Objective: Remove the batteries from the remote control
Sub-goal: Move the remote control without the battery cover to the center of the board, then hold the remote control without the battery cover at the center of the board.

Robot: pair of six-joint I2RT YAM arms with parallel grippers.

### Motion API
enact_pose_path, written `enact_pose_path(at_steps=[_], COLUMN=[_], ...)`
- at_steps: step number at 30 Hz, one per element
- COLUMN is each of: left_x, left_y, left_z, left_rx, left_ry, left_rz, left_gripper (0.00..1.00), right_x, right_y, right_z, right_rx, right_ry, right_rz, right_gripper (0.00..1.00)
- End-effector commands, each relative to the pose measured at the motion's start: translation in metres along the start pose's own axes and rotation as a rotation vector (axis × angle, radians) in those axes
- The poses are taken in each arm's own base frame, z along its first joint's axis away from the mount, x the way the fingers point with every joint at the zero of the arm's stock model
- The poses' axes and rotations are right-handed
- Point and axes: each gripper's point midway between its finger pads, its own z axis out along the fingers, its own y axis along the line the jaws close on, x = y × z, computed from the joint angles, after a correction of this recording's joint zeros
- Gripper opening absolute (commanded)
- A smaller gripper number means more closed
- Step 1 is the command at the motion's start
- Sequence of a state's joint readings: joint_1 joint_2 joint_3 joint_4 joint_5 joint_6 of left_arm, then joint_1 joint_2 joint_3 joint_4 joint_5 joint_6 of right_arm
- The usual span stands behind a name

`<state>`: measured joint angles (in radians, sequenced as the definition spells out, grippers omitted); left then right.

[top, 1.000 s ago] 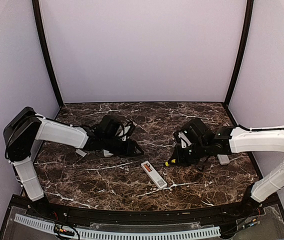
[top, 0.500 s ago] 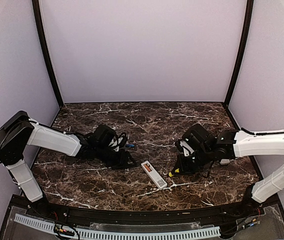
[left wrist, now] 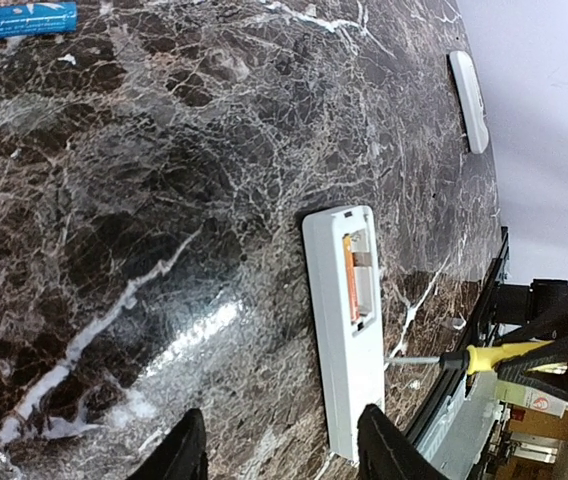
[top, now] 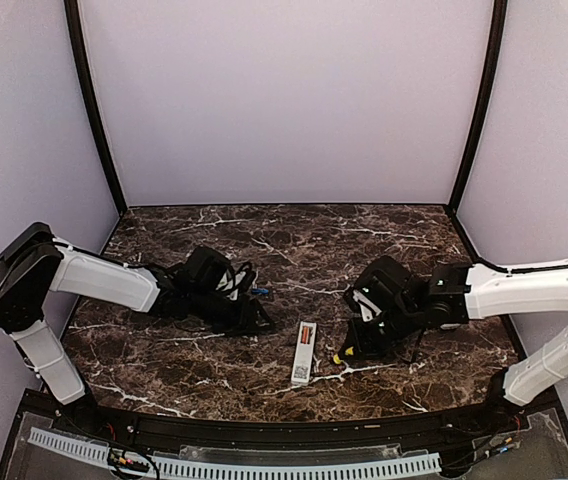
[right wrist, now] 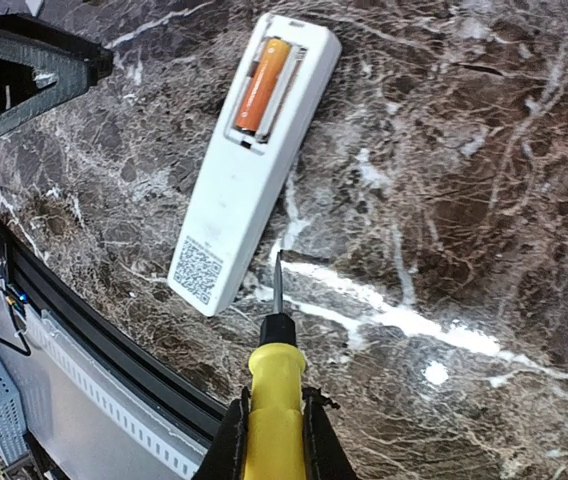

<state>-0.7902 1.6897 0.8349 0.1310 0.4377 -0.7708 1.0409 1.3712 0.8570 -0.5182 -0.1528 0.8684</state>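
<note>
The orange battery [right wrist: 261, 88] sits in the remote control [right wrist: 234, 190] on the worktop [right wrist: 484, 150]. It is probably light, rigid and slippery, so lever its exposed end. The right gripper [right wrist: 270, 425] jaws clamp the screwdriver [right wrist: 275, 375]; the left gripper [left wrist: 284, 445] jaws stand wide, empty.

The dark marble worktop [top: 364, 240] carries a white remote [top: 304, 366] near its front edge, lying back-up with its compartment open and an orange battery [right wrist: 262, 85] inside. A blue battery [top: 259, 292] lies farther back on the left. A white cover [left wrist: 469, 100] lies well apart from the remote.
</note>
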Motion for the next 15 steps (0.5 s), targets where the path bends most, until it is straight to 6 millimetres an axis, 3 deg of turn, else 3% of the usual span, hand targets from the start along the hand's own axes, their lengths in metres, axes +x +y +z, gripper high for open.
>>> enact_pose_path(at_steps=[1, 7, 15], left_x=[0.006, 0.020, 0.031], left_y=[-0.014, -0.027, -0.034], left_z=[-0.001, 0.013, 0.026], left_rx=[0.037, -0.012, -0.016], left_ry=[0.016, 0.061, 0.094], left_rz=[0.056, 0.169, 0.227], left_gripper=[0.52, 0.62, 0.66], right_x=[-0.018, -0.046, -0.063], right_y=[-0.014, 0.003, 0.013], right_z=[-0.027, -0.043, -0.030], right_rx=[0.093, -0.045, -0.093], right_ry=[-0.132, -0.253, -0.241], right_rz=[0.083, 0.119, 0.109], right_gripper=[0.00, 0.00, 0.00])
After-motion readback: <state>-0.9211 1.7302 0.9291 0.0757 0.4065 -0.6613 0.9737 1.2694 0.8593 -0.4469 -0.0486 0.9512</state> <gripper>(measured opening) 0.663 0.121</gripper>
